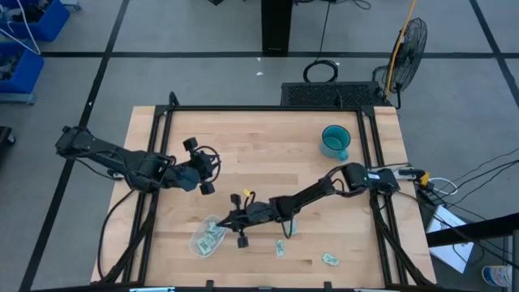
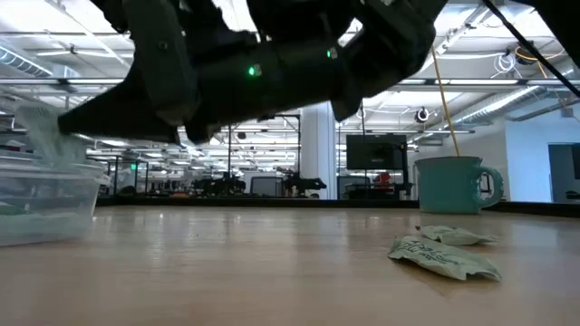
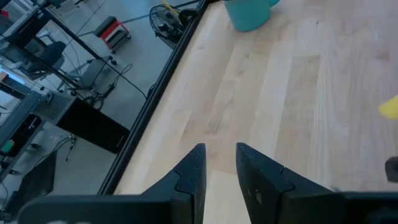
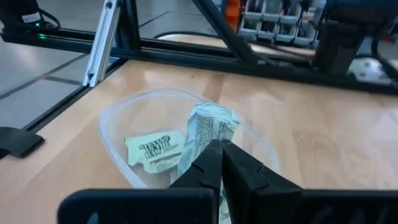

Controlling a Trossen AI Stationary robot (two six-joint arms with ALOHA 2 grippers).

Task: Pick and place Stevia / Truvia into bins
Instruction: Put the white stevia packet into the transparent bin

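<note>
Our right gripper's (image 4: 217,163) jaws are pinched tight on a pale green and white Stevia sachet (image 4: 208,134), which stands up crumpled from between the fingertips. We hold it directly above the clear plastic tub (image 4: 118,121), a shallow roundish bin with a glossy rim. In the high view the right gripper (image 1: 236,221) reaches across from the right side of the table to the tub (image 1: 208,235) near the front edge, left of centre. Another sachet (image 4: 155,151) with printed lettering already lies flat on the tub's bottom, and we make out green and white paper inside the tub from above as well.

Our left gripper (image 3: 219,163) hangs over bare wood with its jaws at a narrow gap, nothing between them. From above, the left gripper (image 1: 204,170) sits over the middle-left of the table, well apart from the tub.

Three more sachets lie loose on the wooden table (image 1: 268,154): one (image 1: 280,248) just right of the right gripper near the front edge, another (image 1: 330,259) farther right, and a third partly hidden under the right arm. The low view shows a crumpled sachet (image 2: 444,256) lying close to the camera with a second (image 2: 456,235) just behind it.

A teal mug (image 1: 334,140) stands upright near the table's far right corner, well away from everything else; it also shows in the low view (image 2: 455,184).
</note>
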